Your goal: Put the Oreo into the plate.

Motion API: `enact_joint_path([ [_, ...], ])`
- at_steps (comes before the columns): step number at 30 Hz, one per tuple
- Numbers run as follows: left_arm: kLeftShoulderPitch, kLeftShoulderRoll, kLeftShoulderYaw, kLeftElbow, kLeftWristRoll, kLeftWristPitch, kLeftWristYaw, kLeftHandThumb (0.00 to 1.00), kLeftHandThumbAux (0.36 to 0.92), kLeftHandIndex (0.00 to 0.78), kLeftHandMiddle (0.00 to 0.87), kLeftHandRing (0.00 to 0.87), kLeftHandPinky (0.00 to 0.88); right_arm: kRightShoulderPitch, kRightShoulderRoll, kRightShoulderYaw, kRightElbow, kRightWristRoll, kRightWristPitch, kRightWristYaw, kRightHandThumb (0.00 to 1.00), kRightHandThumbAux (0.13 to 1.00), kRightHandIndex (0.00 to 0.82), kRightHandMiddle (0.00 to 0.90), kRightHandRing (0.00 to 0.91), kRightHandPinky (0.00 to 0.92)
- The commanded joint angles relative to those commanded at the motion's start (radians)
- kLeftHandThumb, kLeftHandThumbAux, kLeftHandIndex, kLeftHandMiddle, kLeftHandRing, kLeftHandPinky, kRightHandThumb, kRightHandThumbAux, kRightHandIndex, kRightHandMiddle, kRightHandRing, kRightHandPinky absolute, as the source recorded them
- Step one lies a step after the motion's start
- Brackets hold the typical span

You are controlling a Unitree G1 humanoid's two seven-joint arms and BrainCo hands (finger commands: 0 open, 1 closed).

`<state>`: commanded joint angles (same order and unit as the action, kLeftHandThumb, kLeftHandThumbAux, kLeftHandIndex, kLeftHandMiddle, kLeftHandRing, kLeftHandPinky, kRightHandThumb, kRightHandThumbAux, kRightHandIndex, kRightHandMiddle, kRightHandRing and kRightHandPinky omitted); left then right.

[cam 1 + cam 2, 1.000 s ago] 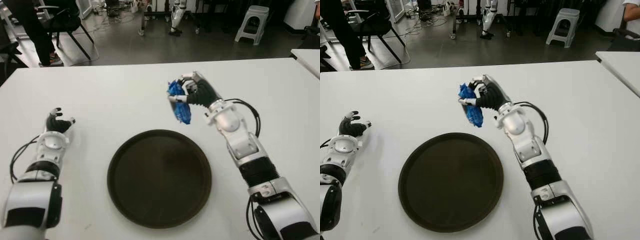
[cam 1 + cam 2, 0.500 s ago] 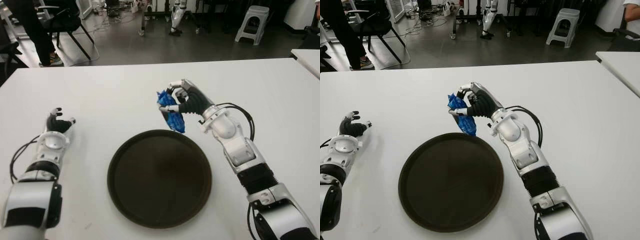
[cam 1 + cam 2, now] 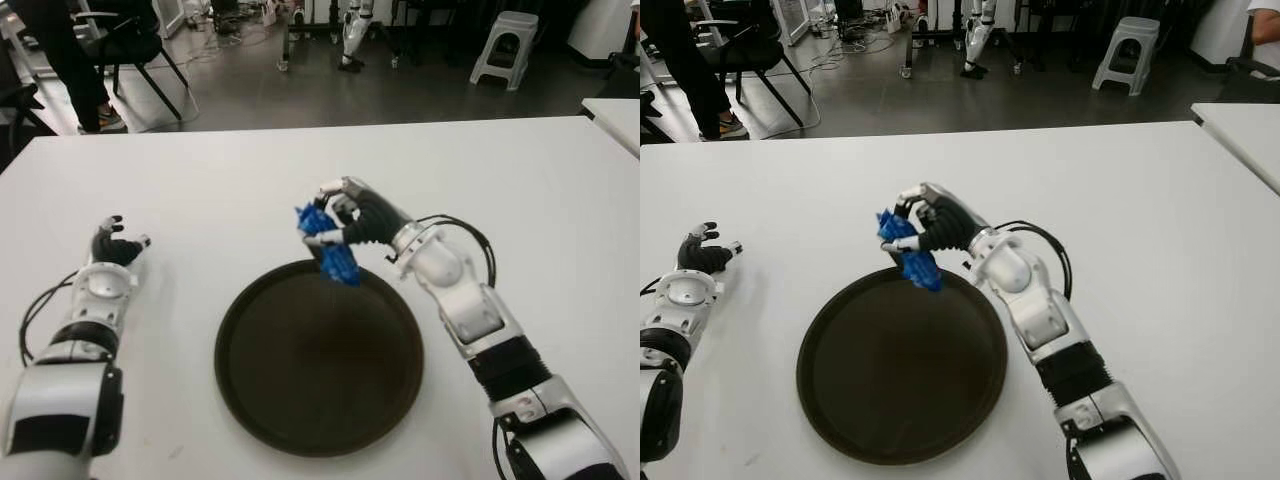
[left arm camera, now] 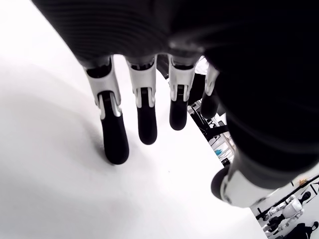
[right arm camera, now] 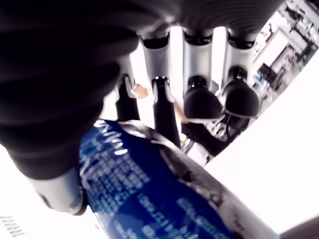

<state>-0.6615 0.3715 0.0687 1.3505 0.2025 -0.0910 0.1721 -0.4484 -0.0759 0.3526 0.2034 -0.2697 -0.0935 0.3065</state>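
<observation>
The blue Oreo packet [image 3: 327, 246] hangs in the air over the far rim of the dark round plate [image 3: 318, 402], which lies on the white table near its front. My right hand [image 3: 345, 215] is shut on the packet's upper part; the right wrist view shows the blue wrapper [image 5: 149, 199] pinched between thumb and fingers. The packet's lower end dangles just above the plate's edge. My left hand [image 3: 112, 243] shows at the table's left, far from the plate, its fingers [image 4: 113, 134] relaxed and holding nothing.
The white table [image 3: 200, 190] stretches around the plate. Beyond its far edge are a grey floor, a chair and a person's legs [image 3: 70, 70] at the left, and a white stool [image 3: 505, 45] at the right. Another white table corner [image 3: 615, 112] shows far right.
My right hand has carried the Oreo packet leftward and toward me, from beyond the plate to over its far rim, and lower. The left hand has not moved.
</observation>
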Motion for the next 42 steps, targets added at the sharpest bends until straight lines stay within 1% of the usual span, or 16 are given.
enact_joint_path([
  [7,0.0,-0.003,0.004,-0.002,-0.002,-0.004,0.003,0.284,0.731,0.063,0.161,0.179,0.186,0.013,0.005,0.031,-0.033,0.009,0.043,0.062,0.359,0.805,0.702,0.814,0.812,0.804],
  [12,0.001,-0.003,-0.004,-0.003,0.009,-0.003,0.019,0.273,0.729,0.065,0.163,0.184,0.19,0.023,0.013,0.049,-0.046,-0.003,0.073,0.068,0.38,0.806,0.676,0.81,0.813,0.805],
  [18,0.0,-0.004,-0.004,-0.003,0.007,-0.003,0.023,0.272,0.729,0.066,0.165,0.184,0.182,0.023,0.012,0.064,-0.038,-0.004,0.089,0.079,0.386,0.807,0.67,0.806,0.813,0.805],
  [26,-0.001,-0.003,-0.012,-0.003,0.012,-0.001,0.023,0.266,0.732,0.06,0.166,0.184,0.183,0.019,0.006,0.079,0.0,-0.01,0.056,0.077,0.385,0.814,0.683,0.813,0.812,0.802],
  [27,-0.001,-0.003,-0.013,-0.002,0.013,0.0,0.023,0.266,0.73,0.059,0.165,0.184,0.182,0.018,0.005,0.081,0.005,-0.014,0.047,0.074,0.498,0.781,0.593,0.796,0.797,0.783],
  [28,-0.001,-0.002,-0.015,-0.002,0.014,0.001,0.024,0.265,0.73,0.059,0.165,0.183,0.182,0.017,0.004,0.083,0.013,-0.022,0.034,0.065,0.538,0.77,0.561,0.789,0.792,0.776],
  [30,-0.001,-0.002,-0.016,-0.002,0.014,0.001,0.025,0.266,0.726,0.06,0.165,0.184,0.183,0.015,0.003,0.084,0.022,-0.031,0.019,0.055,0.628,0.743,0.481,0.721,0.737,0.712],
  [32,-0.001,-0.001,-0.019,-0.001,0.017,0.003,0.026,0.266,0.725,0.06,0.165,0.184,0.183,0.013,0.002,0.085,0.036,-0.042,-0.004,0.043,0.659,0.734,0.453,0.698,0.718,0.69],
  [33,-0.001,-0.001,-0.021,-0.001,0.019,0.005,0.027,0.266,0.723,0.062,0.167,0.185,0.184,0.011,0.001,0.085,0.045,-0.049,-0.017,0.035,0.661,0.733,0.435,0.579,0.609,0.58],
  [34,-0.001,0.0,-0.023,0.0,0.021,0.006,0.028,0.266,0.722,0.063,0.168,0.186,0.184,0.008,-0.001,0.087,0.058,-0.057,-0.04,0.026,0.662,0.732,0.428,0.536,0.569,0.54],
  [35,-0.002,0.0,-0.024,0.0,0.022,0.006,0.029,0.268,0.72,0.066,0.171,0.189,0.187,0.006,-0.003,0.089,0.067,-0.063,-0.056,0.019,0.498,0.695,0.317,0.429,0.468,0.448],
  [37,-0.002,-0.001,-0.025,0.0,0.023,0.006,0.03,0.27,0.716,0.072,0.177,0.193,0.192,-0.001,-0.008,0.095,0.093,-0.077,-0.098,0.006,0.302,0.648,0.169,0.287,0.333,0.318],
  [38,-0.002,-0.001,-0.026,0.0,0.024,0.004,0.033,0.271,0.715,0.073,0.178,0.193,0.194,-0.005,-0.013,0.1,0.106,-0.086,-0.123,0.0,0.27,0.64,0.141,0.261,0.308,0.293],
  [40,-0.002,-0.002,-0.027,-0.001,0.025,0.003,0.035,0.261,0.71,0.075,0.18,0.194,0.192,-0.011,-0.016,0.104,0.124,-0.097,-0.156,-0.007,0.184,0.606,0.057,0.174,0.22,0.204],
  [41,-0.001,-0.002,-0.027,-0.001,0.024,0.001,0.036,0.26,0.709,0.075,0.181,0.194,0.192,-0.016,-0.021,0.108,0.136,-0.106,-0.179,-0.014,0.172,0.602,0.046,0.162,0.208,0.191],
  [42,-0.001,-0.002,-0.025,-0.002,0.023,-0.001,0.035,0.259,0.711,0.076,0.181,0.196,0.197,-0.021,-0.026,0.114,0.15,-0.119,-0.208,-0.024,0.156,0.594,0.029,0.119,0.16,0.15],
])
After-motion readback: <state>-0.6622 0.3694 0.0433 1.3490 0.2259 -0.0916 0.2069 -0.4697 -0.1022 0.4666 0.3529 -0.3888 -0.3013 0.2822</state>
